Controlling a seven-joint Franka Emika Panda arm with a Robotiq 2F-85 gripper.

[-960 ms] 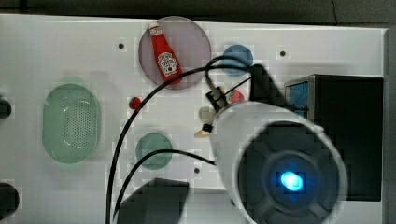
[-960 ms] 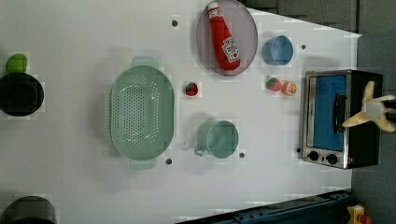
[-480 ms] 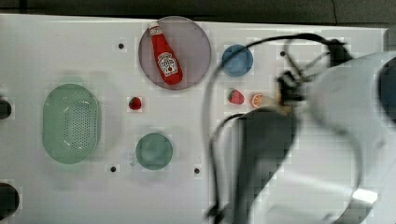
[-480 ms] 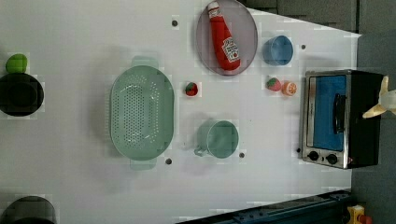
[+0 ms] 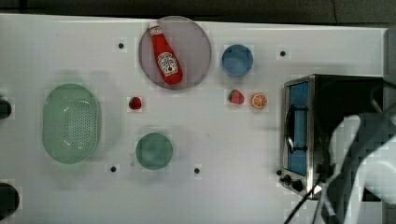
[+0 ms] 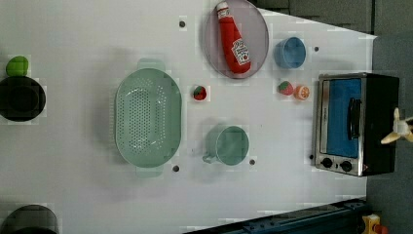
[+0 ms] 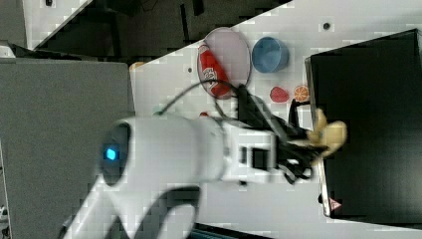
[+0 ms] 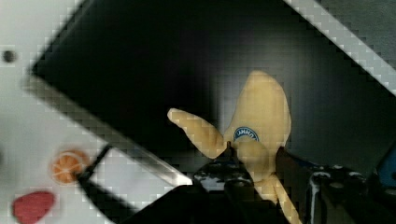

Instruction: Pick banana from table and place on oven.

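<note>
My gripper (image 8: 254, 161) is shut on the banana (image 8: 259, 112), a pale cream-yellow piece with splayed peel strips and a blue sticker. It hangs over the black top of the oven (image 8: 140, 70). In the right view the banana (image 7: 328, 134) sits at the end of the gripper (image 7: 311, 144), over the edge of the oven (image 7: 368, 124) that faces the table. The left view shows the banana (image 6: 398, 132) by the right edge of the oven (image 6: 382, 97). In the top view my white arm (image 5: 364, 163) covers part of the oven (image 5: 345, 98), which stands on the white table (image 5: 210, 130).
Beside the oven door lie an orange slice (image 5: 258, 100) and a strawberry (image 5: 236, 97). Further off are a blue bowl (image 5: 237, 59), a ketchup bottle (image 5: 164, 58) on a purple plate (image 5: 196, 44), a teal mug (image 5: 154, 150), a green colander (image 5: 71, 122) and another strawberry (image 5: 135, 103).
In the top view the arm has swung right, from over the table's middle to over the oven. In the left view the banana has shifted towards the oven's right edge.
</note>
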